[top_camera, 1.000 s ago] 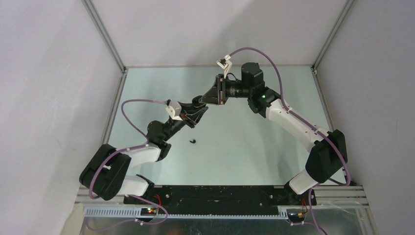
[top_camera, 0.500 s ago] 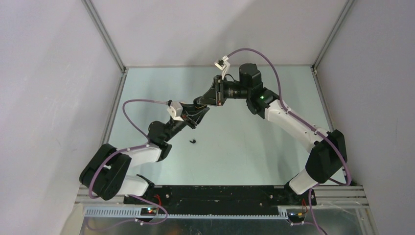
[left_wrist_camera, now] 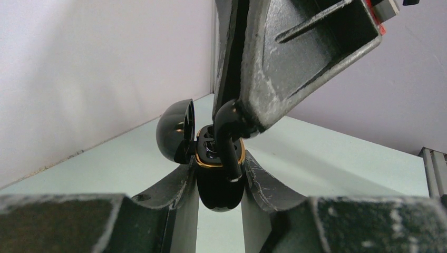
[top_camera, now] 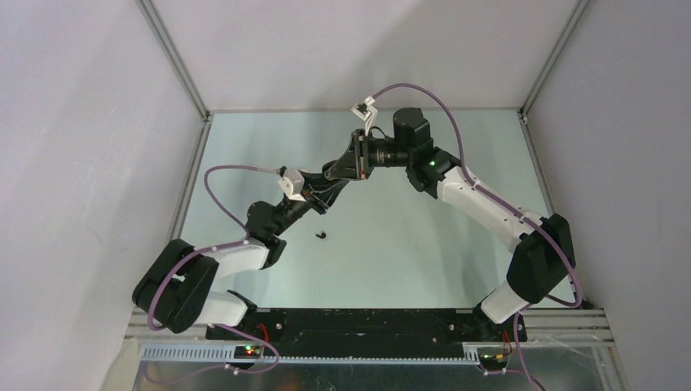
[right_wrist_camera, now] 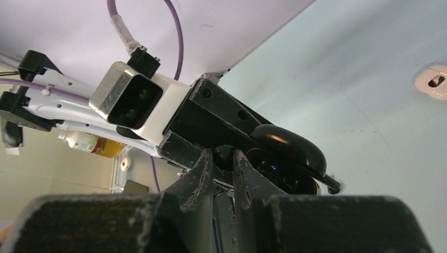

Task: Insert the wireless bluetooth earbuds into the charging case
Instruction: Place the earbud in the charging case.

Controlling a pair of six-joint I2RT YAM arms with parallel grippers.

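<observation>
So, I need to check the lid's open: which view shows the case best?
Left wrist: the case is centred in the left pincer, lid open. Right wrist shows mostly its lid behind the right pincer. Top external: arms hide it.

The pale mint-green desk (top_camera: 407,244) sits inside plain white enclosure walls (top_camera: 81,122), with silver aluminium posts (top_camera: 173,59) rising at its far corners. A black mounting plate (top_camera: 367,322) runs along the near edge, with a slotted grey cable duct (top_camera: 350,355) just in front. The right wrist view catches a blurred yellowish container (right_wrist_camera: 89,143) outside the enclosure, perhaps a bottle.
</observation>
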